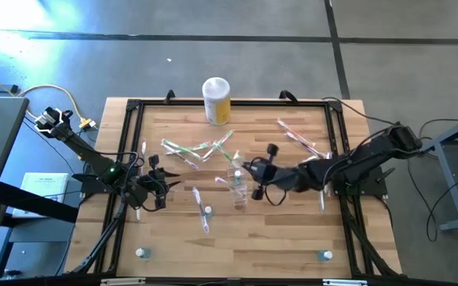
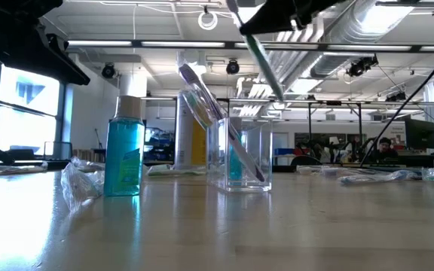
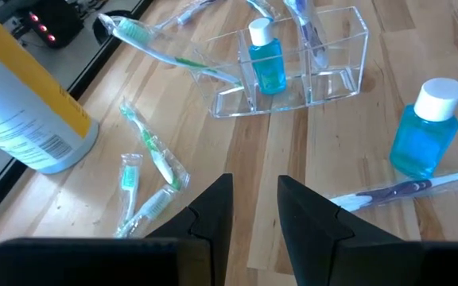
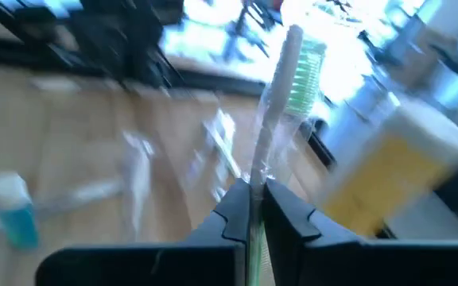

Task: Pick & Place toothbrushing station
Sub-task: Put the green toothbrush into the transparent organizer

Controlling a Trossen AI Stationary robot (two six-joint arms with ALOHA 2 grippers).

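Note:
A clear plastic holder (image 1: 238, 184) stands mid-table, with a small blue bottle (image 3: 265, 59) and a toothbrush (image 2: 206, 109) in it. My right gripper (image 1: 250, 169) hovers just beyond it, shut on a wrapped toothbrush with green bristles (image 4: 302, 70). In the low view this toothbrush (image 2: 262, 56) slants above the holder (image 2: 239, 154). My left gripper (image 3: 253, 214) is mostly closed and empty, left of the holder, and also shows in the high view (image 1: 164, 180). Loose wrapped toothbrushes lie on the table at the far middle (image 1: 193, 151) and far right (image 1: 300, 139). My right gripper pinches the toothbrush's wrapped handle (image 4: 257, 176) between its two fingers. The handle runs on forward past the fingertips, with the green bristle head at the free end. The toothbrush is lifted clear of the table and slants above the holder.
A white-lidded yellow canister (image 1: 216, 101) stands at the far edge. A second blue bottle (image 3: 426, 135) stands near the holder, with a purple toothbrush (image 3: 404, 189) lying beside it. Two small bottles (image 1: 141, 253) (image 1: 325, 255) stand by the near edge. A black frame (image 1: 133, 107) rims the table.

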